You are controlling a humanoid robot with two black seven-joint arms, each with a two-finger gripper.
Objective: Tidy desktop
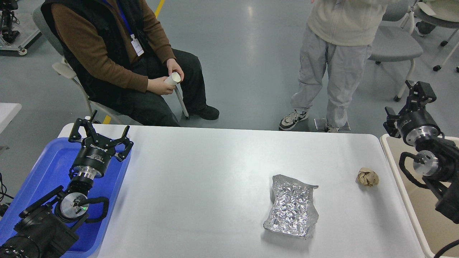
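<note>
1. Here, our desk (pixel 215 186) fills the middle of the head view, a wide white top with rounded corners and a slight gloss.
2. On its right half lies a crumpled sheet of silver foil (pixel 292 209), flat on the surface and near the front edge.
3. To the right of the foil, and apart from it, sits a small ball of crumpled brown paper (pixel 367 177), close to the desk's right edge.
4. A blue tray (pixel 53 168) lies at the left end of the desk, and a beige bin (pixel 419 211) stands just beside the right edge.
5. Our left gripper (pixel 100 138) hangs over the far part of the blue tray with its fingers spread wide apart and nothing between them.
6. Our right gripper (pixel 417 93) is raised above the far end of the beige bin, off the desk; it points away from us and its fingers are spread apart with nothing between them.
7. Beyond the desk, a seated person (pixel 118 53) in a brown top and dark vest holds a white paper cup (pixel 173 78) in both hands.
8. A standing person (pixel 337 57) in light clothes is behind the right half of the desk, with a grey chair (pixel 394 50) further back.
</note>
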